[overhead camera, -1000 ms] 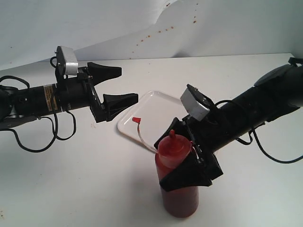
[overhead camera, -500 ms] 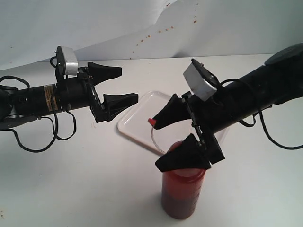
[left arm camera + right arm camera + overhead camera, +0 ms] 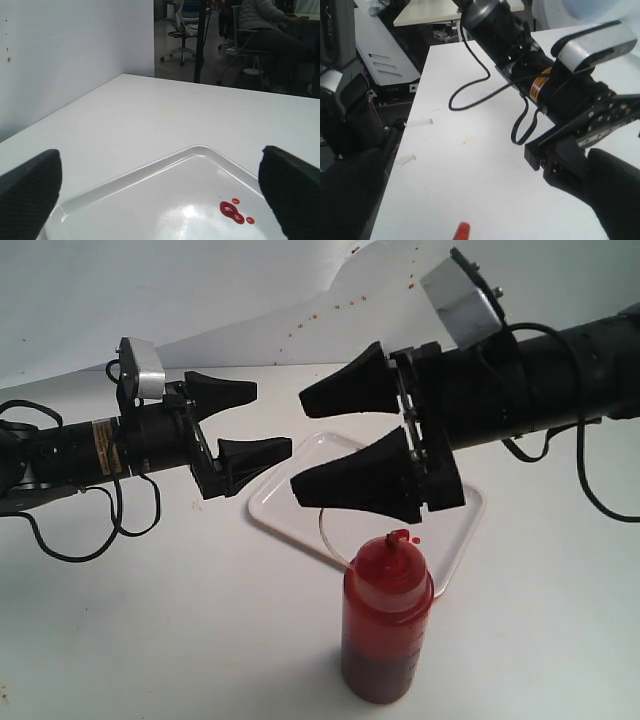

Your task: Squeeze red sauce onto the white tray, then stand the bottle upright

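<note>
The bottle (image 3: 387, 630) stands upright on the table near the front, about half full of red sauce, its red cone nozzle (image 3: 393, 544) pointing up with nothing holding it. My right gripper (image 3: 297, 445) hangs open above and behind it, over the white tray (image 3: 463, 530), its jaws wide and empty. In the right wrist view only the nozzle tip (image 3: 462, 231) shows. My left gripper (image 3: 272, 418) is open at the tray's left corner. The left wrist view shows the tray (image 3: 150, 172) with a few small drops of red sauce (image 3: 232, 212) on it.
A creased white paper backdrop (image 3: 330, 300) with reddish specks rises behind the table. Black cables (image 3: 80, 540) loop off the left arm onto the table. The bottle's clear tether (image 3: 326, 532) curves over the tray's front rim. Chairs and a seated person (image 3: 260, 25) are beyond the table's edge.
My right gripper has let go of the bottle and risen up and back over the tray. The bottle now stands alone. The left arm has not moved.
</note>
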### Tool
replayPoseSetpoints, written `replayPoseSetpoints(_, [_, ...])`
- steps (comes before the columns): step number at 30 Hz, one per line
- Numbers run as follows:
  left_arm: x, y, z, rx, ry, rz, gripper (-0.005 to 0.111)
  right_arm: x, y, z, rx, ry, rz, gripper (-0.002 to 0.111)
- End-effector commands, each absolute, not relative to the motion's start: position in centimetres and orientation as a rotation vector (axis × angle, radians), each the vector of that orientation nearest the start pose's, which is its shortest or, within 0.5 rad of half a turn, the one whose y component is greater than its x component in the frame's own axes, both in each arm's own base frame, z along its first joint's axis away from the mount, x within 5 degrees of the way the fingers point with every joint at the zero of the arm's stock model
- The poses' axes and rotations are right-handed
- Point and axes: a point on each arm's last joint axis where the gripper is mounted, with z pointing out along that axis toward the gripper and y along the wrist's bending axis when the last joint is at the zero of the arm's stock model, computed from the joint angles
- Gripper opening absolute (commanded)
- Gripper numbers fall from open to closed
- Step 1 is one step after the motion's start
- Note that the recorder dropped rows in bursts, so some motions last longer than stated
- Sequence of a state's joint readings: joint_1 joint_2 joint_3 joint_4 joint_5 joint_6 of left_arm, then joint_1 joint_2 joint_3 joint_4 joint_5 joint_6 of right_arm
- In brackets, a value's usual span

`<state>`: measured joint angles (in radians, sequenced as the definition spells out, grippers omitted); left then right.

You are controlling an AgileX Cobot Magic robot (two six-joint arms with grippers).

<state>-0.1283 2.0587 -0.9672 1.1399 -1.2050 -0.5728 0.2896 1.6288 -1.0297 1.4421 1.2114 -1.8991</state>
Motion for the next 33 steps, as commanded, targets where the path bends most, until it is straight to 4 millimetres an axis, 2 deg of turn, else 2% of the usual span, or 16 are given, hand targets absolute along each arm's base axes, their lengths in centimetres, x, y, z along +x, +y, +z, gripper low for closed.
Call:
replayPoseSetpoints(1, [35.4, -12.5, 15.2, 0.905, 1.464, -0.908, 0.104, 26.0, 16.6, 29.9, -1.370, 1.411, 1.117, 0.105])
replayPoseSetpoints(6, [35.4, -12.5, 15.2, 0.905, 1.464, -0.908, 0.104, 24.4, 16.0, 31.1, -1.531, 1.304, 0.973, 0.105])
replayPoseSetpoints(8, [35.4, -12.5, 15.2, 0.905, 1.464, -0.908, 0.104, 24.7, 15.3, 31.3, -1.519, 1.334, 0.910, 0.105])
replayPoseSetpoints(12, [35.4, -12.5, 15.2, 0.905, 1.464, -0.908, 0.104, 26.5, 12.7, 31.1, -1.385, 1.470, 0.794, 0.105])
replayPoseSetpoints(16, [35.4, -12.5, 15.2, 0.905, 1.464, -0.908, 0.104, 28.2, 9.1, 29.8, -1.138, 1.590, 0.698, 0.105])
replayPoseSetpoints(21, [35.4, -12.5, 15.2, 0.905, 1.464, -0.908, 0.104, 29.2, 4.9, 28.2, -0.787, 1.649, 0.603, 0.105])
replayPoseSetpoints(24, [35.4, -12.5, 15.2, 0.905, 1.464, -0.908, 0.104, 29.5, 3.0, 26.7, -0.689, 1.730, 0.480, 0.105])
replayPoseSetpoints(28, [35.4, -12.5, 15.2, 0.905, 1.464, -0.908, 0.104, 30.3, 1.6, 25.3, -0.612, 1.848, 0.345, 0.105])
replayPoseSetpoints(33, [35.5, -12.5, 15.2, 0.893, 1.464, -0.905, 0.104, 30.8, 1.8, 23.9, -0.618, 1.875, 0.400, 0.105])
